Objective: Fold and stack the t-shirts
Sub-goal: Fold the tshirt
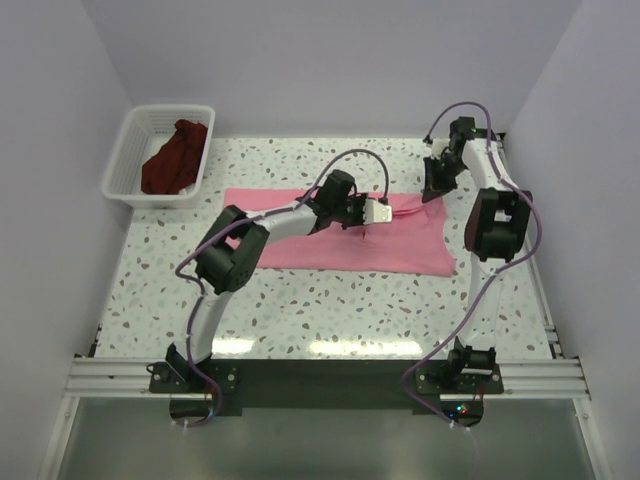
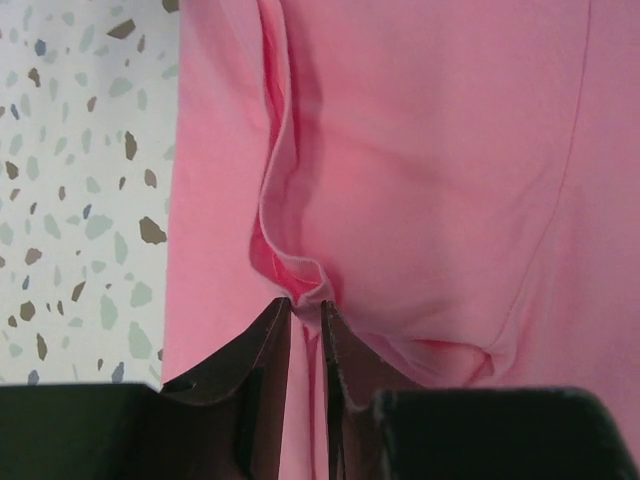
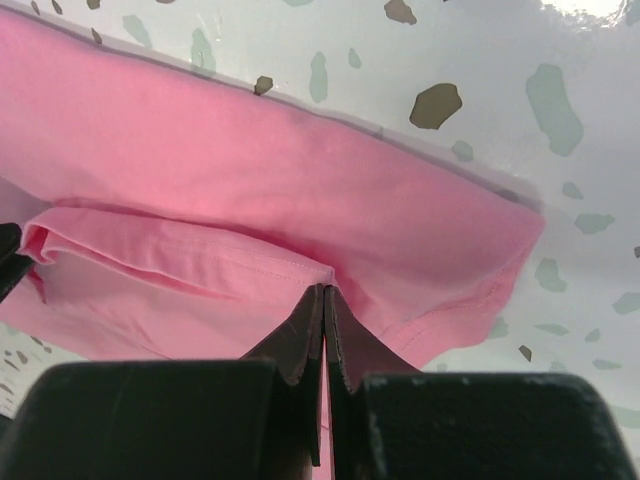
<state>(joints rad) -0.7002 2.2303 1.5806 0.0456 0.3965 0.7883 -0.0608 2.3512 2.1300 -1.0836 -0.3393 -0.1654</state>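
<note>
The light pink t-shirt (image 1: pixel 330 245) lies as a long folded band across the middle of the table. My left gripper (image 1: pixel 385 213) is shut on a bunched fold of the pink t-shirt (image 2: pixel 400 150) near its upper middle edge. My right gripper (image 1: pixel 432 192) is shut on a hemmed corner of the pink t-shirt (image 3: pixel 250 200) at its far right end. The dark maroon t-shirt (image 1: pixel 176 157) lies crumpled in the white basket (image 1: pixel 135 140) at the back left.
The speckled tabletop (image 1: pixel 330 310) runs in front of the shirt to the arm bases. White walls close in the back and both sides. The right arm's elbow (image 1: pixel 497 222) stands beside the shirt's right end.
</note>
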